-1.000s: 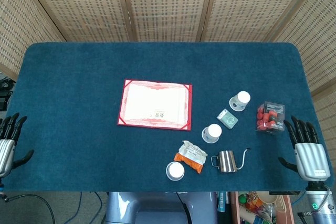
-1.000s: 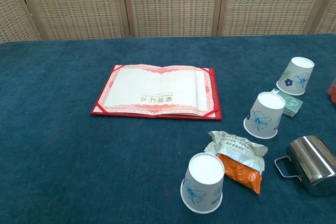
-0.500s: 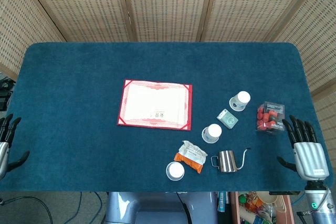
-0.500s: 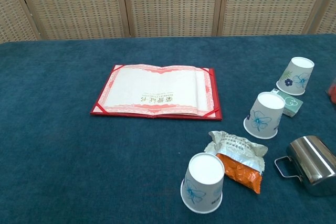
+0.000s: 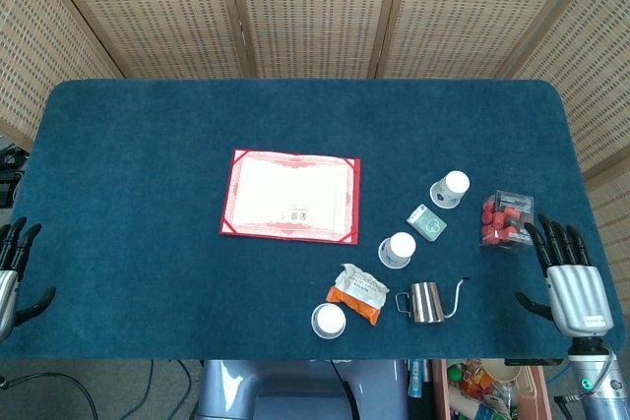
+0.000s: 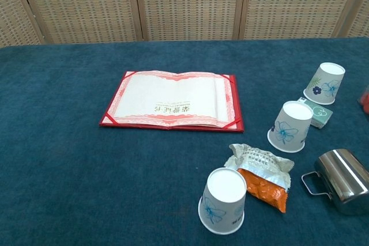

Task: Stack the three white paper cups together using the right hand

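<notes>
Nothing's stacked yet: all three white floral paper cups are sitting upside down, apart, toward the blue-carpeted table's right front, while the right hand is hovering empty, fingers spread, at the right edge.

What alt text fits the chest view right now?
Three white paper cups stand upside down and apart on the blue table, beside an open red certificate folder, an orange snack packet and a steel pitcher. No hand shows.

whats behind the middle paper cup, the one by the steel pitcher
Right behind the middle paper cup sits a small green box, partly hidden by the cup in the chest view. Whether they touch is unclear. Further back stands another paper cup.
</notes>
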Controlling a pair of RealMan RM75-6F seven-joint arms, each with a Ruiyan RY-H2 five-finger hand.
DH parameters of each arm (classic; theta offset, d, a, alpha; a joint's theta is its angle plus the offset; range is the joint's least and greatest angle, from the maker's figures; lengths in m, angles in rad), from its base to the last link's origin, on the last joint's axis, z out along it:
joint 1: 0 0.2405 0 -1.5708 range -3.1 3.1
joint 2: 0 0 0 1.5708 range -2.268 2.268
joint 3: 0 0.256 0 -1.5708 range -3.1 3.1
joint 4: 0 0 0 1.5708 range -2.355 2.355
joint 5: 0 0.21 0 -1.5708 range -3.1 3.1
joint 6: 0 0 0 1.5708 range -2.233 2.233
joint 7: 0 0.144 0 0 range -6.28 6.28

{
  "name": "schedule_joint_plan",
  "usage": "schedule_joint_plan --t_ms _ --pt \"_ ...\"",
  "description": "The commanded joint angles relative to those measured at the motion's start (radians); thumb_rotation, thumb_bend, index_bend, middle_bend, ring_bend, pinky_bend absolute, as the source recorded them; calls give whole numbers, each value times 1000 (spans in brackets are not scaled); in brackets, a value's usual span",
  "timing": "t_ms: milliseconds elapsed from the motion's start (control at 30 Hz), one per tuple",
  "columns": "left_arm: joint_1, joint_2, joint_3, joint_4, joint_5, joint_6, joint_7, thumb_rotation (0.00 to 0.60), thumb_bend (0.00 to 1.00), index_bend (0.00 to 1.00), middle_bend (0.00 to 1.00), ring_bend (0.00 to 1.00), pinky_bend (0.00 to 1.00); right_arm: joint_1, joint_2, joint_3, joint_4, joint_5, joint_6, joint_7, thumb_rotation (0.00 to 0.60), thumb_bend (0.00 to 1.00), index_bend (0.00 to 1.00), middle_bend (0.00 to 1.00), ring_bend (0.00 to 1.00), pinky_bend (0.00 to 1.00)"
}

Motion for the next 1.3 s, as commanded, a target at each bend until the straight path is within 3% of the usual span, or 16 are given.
schedule_joint_plan --t_ms 33,167,400,600,867,1067,1300 --pt "1 1 0 -1 -1 0 -1 600 264 0 0 0 0 1 -5 2 5 -8 9 1 600 99 0 0 0 0" --pt "2 1 -2 0 0 2 -3 600 265 0 0 0 0 2 -18 0 16 -40 33 17 600 99 29 0 0 0" --pt "3 0 -3 -2 3 4 -2 600 264 0 0 0 0 13 -7 -21 -8 -90 28 97 600 99 218 0 0 0" --pt "7 -1 -2 -6 10 12 6 600 264 0 0 0 0 45 18 -36 -87 -141 -11 71 600 99 330 34 0 0" --pt "10 3 -2 -6 16 19 -1 600 265 0 0 0 0 105 29 -68 -217 -161 -137 46 600 99 355 55 0 0" --pt "11 2 -2 -6 23 21 -2 600 264 0 0 0 0 149 -40 -82 -276 -141 -242 -64 600 99 370 65 0 0" --pt "10 2 -3 -4 22 17 -7 600 264 0 0 0 0 178 -99 -75 -326 -126 -283 -149 600 99 370 71 0 0"
